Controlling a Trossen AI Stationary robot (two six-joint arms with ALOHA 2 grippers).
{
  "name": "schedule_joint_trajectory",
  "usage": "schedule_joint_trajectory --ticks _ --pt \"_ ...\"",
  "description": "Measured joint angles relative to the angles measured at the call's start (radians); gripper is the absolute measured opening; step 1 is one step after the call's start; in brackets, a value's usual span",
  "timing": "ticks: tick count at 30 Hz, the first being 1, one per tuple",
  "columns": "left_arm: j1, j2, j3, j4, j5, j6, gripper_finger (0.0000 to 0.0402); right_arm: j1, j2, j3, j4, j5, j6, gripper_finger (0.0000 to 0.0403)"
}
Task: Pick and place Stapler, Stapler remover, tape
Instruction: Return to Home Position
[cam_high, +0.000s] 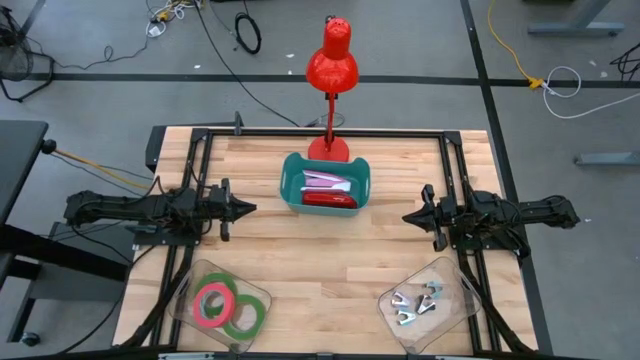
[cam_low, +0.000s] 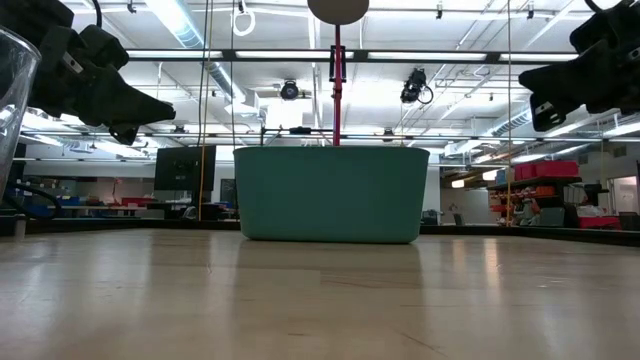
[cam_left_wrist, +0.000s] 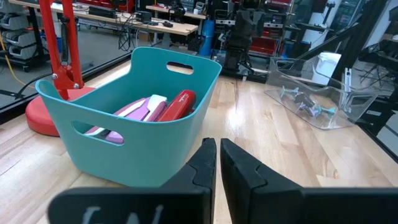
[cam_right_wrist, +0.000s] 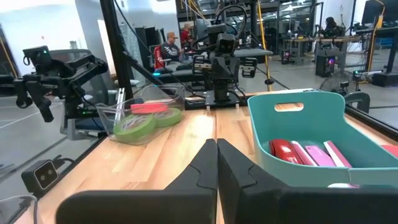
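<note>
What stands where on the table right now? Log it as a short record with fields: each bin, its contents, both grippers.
teal bin: table centre, in front of the red lamp; holds a red stapler and paler staplers
left transparent bin: bottom-left in the high view; holds tape rolls, red-pink and green
right transparent bin: bottom-right in the high view; holds staple removers
left gripper: shut, empty, left of the teal bin
right gripper: shut, empty, right of the teal bin
</note>
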Motion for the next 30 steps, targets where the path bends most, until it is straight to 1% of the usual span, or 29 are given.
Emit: schedule_joint_trajectory --ticks 2,7,10,16,30 --pt "0.000 0.000 0.000 0.000 0.000 0.000 0.0028 0.000 0.000 0.000 0.000 -0.001 0.002 0.0002" --pt "0.000 0.000 0.000 0.000 0.000 0.000 0.0028 0.000 0.000 0.000 0.009 -0.051 0.044 0.0002" --pt "0.000 0.000 0.000 0.000 0.000 0.000 0.0028 0.000 0.000 0.000 0.009 -0.051 0.048 0.0002" --pt "0.000 0.000 0.000 0.000 0.000 0.000 0.0028 0.000 0.000 0.000 0.009 -0.049 0.002 0.0002" --pt "0.000 0.000 0.000 0.000 0.000 0.000 0.0028 0.000 0.000 0.000 0.009 -0.040 -0.010 0.0002"
